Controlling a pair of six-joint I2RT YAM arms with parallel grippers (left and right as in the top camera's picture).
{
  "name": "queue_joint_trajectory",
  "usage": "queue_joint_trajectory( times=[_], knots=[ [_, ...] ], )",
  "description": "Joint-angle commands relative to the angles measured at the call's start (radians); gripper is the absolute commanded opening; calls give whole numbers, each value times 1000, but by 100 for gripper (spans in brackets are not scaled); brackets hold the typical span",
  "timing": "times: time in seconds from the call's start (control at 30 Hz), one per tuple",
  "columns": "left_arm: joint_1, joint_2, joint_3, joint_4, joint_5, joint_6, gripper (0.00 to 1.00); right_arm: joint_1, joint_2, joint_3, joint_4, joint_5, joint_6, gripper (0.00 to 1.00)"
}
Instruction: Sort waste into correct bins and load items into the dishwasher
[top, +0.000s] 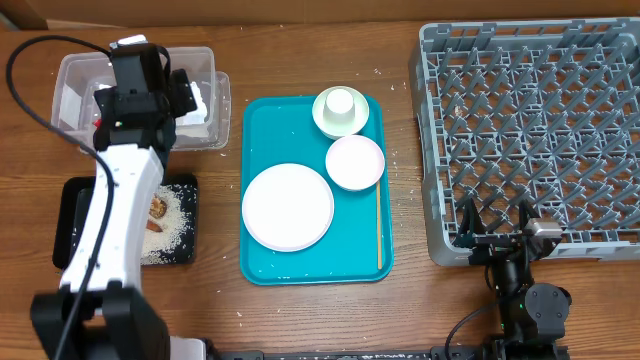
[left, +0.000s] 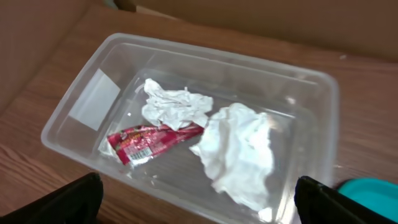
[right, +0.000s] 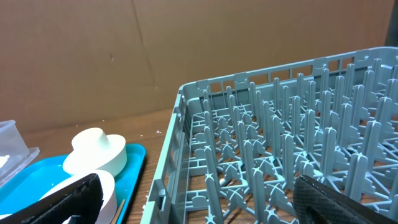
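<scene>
My left gripper (left: 199, 205) is open and empty. It hangs over the near rim of a clear plastic bin (left: 68, 118) at the table's back left (top: 70, 75). The bin holds two crumpled white tissues (left: 239, 152) and a red wrapper (left: 152, 140). A teal tray (top: 262, 265) in the middle carries a large white plate (top: 287, 207), a small white bowl (top: 355, 162), an upturned white cup (top: 342, 103) on a pale green bowl (top: 322, 120), and a wooden chopstick (top: 378, 225). My right gripper (top: 497, 225) is open and empty at the front left corner of the grey dish rack (top: 530, 120).
A black tray (top: 75, 200) with rice and food scraps (top: 170, 225) lies at the front left, partly under my left arm. The rack's upright pegs (right: 280, 143) fill the right wrist view. The cup and bowl (right: 96, 149) show to its left.
</scene>
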Motion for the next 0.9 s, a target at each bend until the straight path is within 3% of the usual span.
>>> queue_joint_trajectory(
  times=[0.0, 0.2, 0.4, 0.87],
  knots=[
    [17, -37, 7, -34, -20, -148, 100, 5, -12, -10, 6, 9, -7, 100],
    [134, -19, 7, -75, 35, -338, 100, 5, -12, -10, 6, 9, -6, 100],
    [209, -13, 7, -153, 87, -337, 100, 5, -12, -10, 6, 9, -7, 100],
    [211, -13, 7, -190, 88, -337, 100, 5, -12, -10, 6, 9, -7, 100]
  ],
)
